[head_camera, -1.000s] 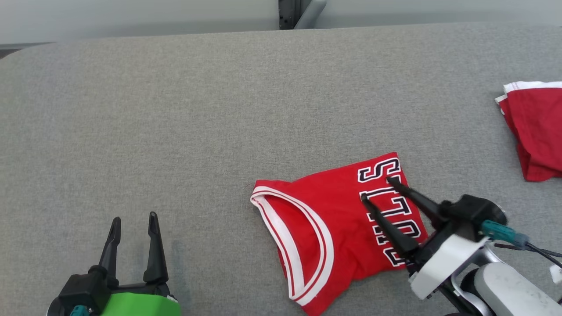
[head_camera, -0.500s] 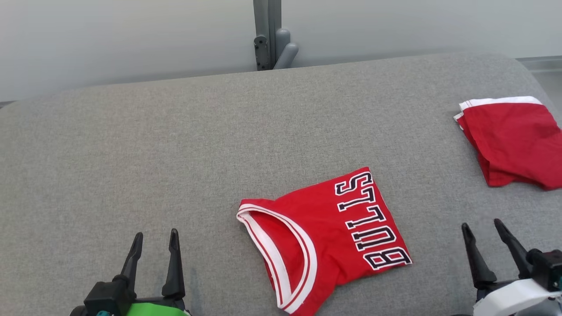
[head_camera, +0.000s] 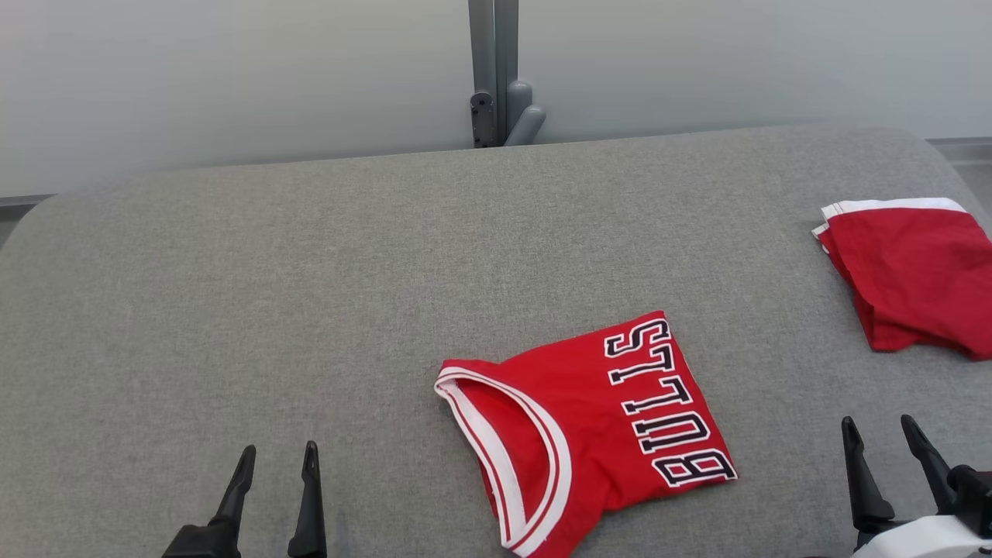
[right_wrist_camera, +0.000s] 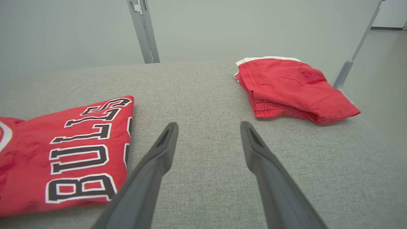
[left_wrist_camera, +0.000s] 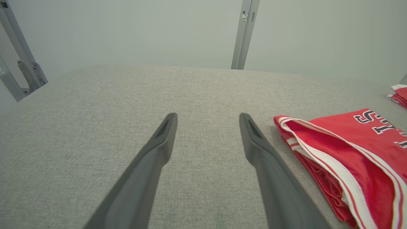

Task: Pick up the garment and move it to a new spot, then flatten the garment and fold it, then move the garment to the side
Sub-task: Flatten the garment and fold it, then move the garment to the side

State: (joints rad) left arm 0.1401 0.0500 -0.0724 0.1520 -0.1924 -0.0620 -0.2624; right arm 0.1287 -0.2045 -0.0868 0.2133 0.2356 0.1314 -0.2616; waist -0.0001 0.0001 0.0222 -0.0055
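The jersey (head_camera: 589, 434) lies folded into a small red packet on the grey table (head_camera: 310, 271), in the near middle part. Its white-trimmed neck opening is toward the robot's left and its black letters are toward the right. From this I judge that the folding is finished and that the step in hand is the last one, moving the jersey to the side. Neither gripper holds anything. The left gripper (head_camera: 280, 448) is at the near left with its two fingers spread wide over bare table, well apart from the neck edge. The right gripper (head_camera: 877, 421) is at the near right, also spread wide and empty, near the lettered edge but not touching it. In the right wrist view the letters lie just beside the left finger, so this arm seems to me the better placed one. The next move, I think, calls for bringing it to the lettered edge, putting one finger under all the layers and closing on the whole thickness. If only the top layer is caught, the packet may open again when it is lifted or dragged. A red cloth (head_camera: 914, 279), also folded, already lies at the far right of the table, well apart from the jersey. The bare table between them looks like a reasonable place to put the jersey down.
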